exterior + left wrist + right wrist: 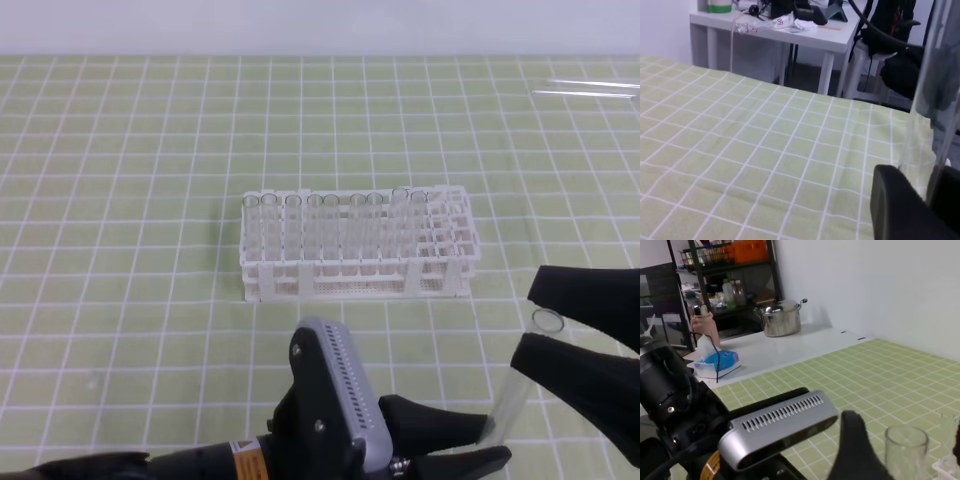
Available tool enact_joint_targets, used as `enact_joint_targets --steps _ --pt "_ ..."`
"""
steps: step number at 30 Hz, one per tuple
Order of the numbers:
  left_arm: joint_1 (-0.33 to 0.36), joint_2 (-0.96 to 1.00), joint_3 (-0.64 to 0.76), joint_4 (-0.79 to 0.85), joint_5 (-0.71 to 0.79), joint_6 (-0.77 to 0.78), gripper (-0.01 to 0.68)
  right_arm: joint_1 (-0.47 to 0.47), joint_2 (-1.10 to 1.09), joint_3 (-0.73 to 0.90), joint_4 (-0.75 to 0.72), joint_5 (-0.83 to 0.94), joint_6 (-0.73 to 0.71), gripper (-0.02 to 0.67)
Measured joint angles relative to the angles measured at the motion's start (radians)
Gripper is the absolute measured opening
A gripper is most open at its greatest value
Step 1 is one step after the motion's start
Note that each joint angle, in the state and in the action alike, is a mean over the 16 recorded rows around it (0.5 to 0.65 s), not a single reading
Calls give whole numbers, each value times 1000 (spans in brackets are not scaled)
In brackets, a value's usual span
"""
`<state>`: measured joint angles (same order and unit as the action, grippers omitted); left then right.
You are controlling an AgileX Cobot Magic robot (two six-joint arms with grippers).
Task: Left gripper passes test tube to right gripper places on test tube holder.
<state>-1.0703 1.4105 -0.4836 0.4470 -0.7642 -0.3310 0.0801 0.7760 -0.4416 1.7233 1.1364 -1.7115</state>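
Test tube (522,380) stands almost upright in the air at the lower right of the high view, a little tilted, with its open rimmed end on top and its lower end between the fingers of the left tool (487,447). That tool reaches in from the bottom edge, its grey ribbed plate facing up, and its two black fingers are closed on the bottom part of the glass, so it grips the tube. In the left wrist view the clear tube (932,100) rises close before the camera, with one dark finger (900,210) beside its foot.

The right tool (527,318) comes in from the right edge with its two black fingers spread wide apart, one on each side of the upper part of the tube near the rim. They seem to stand just beside the glass, but whether they touch it I cannot tell for sure.

The test tube holder (355,245) rests on the green checked table (120,250), well behind both tools, with several tubes standing in its front row.
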Motion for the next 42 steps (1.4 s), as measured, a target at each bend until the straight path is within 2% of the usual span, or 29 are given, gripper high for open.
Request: enact_joint_targets --steps 10,18,35,42 --pt "0 3 -2 0 -17 25 99 0 0 0 -37 2 13 377" --pt "0 4 -2 -1 -18 34 97 0 0 0 -75 4 28 343" --pt "0 5 -2 0 -17 34 99 0 0 0 -84 1 22 152" --pt "0 6 -2 0 -14 33 103 0 0 -1 -85 -3 16 111"
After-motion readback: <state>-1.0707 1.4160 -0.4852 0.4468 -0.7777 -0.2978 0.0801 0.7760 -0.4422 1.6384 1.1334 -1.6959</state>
